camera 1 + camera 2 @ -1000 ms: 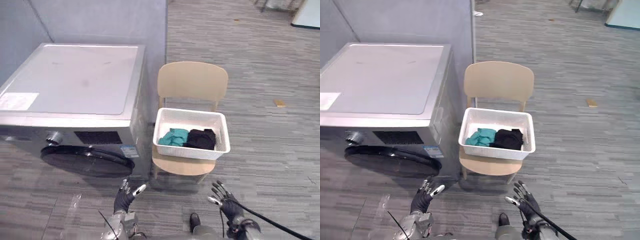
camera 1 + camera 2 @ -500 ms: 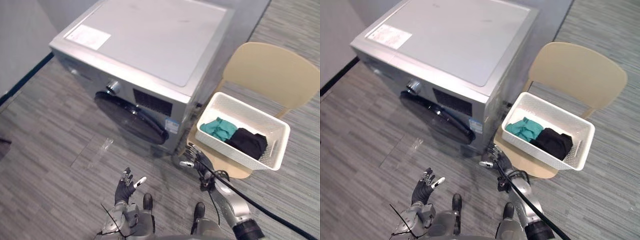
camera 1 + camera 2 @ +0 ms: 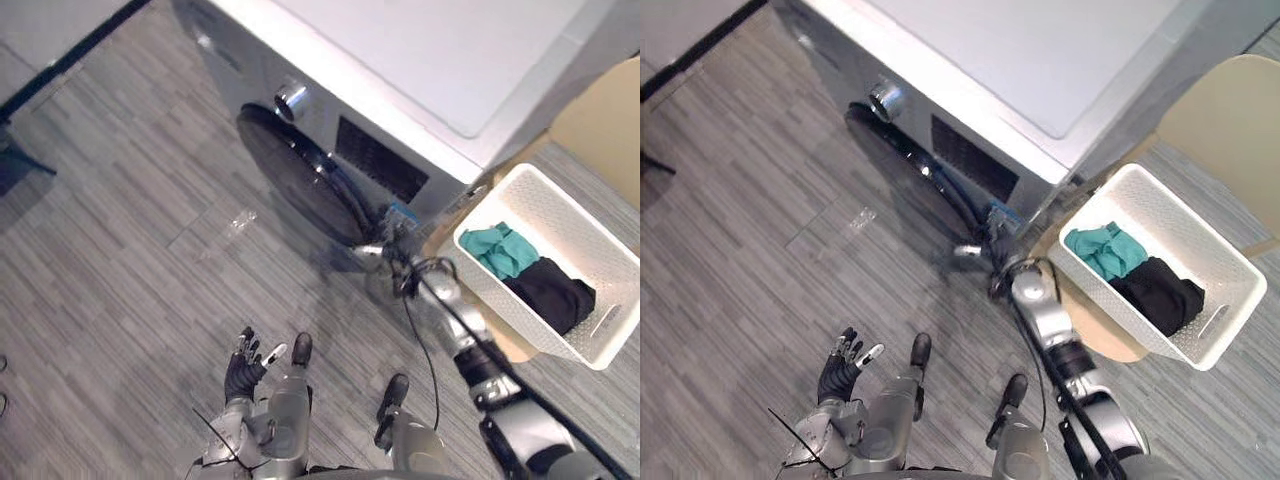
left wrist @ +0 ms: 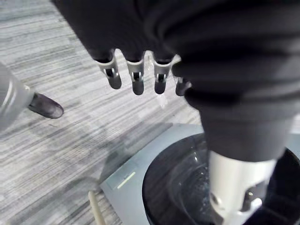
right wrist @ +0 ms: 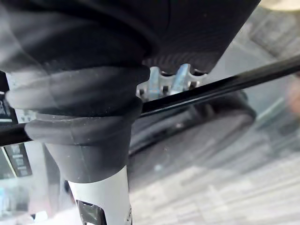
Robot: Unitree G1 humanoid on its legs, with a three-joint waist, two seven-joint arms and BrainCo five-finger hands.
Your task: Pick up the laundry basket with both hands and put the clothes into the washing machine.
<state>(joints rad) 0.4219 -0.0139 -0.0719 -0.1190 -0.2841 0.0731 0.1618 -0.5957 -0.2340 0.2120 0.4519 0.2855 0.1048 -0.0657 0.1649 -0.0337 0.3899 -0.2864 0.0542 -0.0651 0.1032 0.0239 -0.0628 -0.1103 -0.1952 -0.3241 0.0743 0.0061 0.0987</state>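
Note:
The white laundry basket (image 3: 1196,224) sits on a beige chair (image 3: 1220,110) to the right of the silver washing machine (image 3: 440,60). A teal garment (image 3: 1103,250) and a black garment (image 3: 1156,295) lie in the basket. The machine's round dark door (image 3: 295,175) looks closed. My right hand (image 3: 388,250) reaches out low at the door's right edge, left of the basket, with its fingers extended and holding nothing. My left hand (image 3: 840,368) hovers low over the floor, well away from the basket, fingers (image 4: 136,79) straight and spread.
A silver knob (image 3: 290,97) sits above the door. A clear scrap (image 3: 225,225) lies on the grey striped floor in front of the machine. A dark baseboard (image 3: 70,55) runs along the far left. Open floor spreads to the left of the machine.
The camera has swung, so the whole scene has shifted. My right arm has stretched forward from beside the chair to the door's right edge. The left hand stays low and open.

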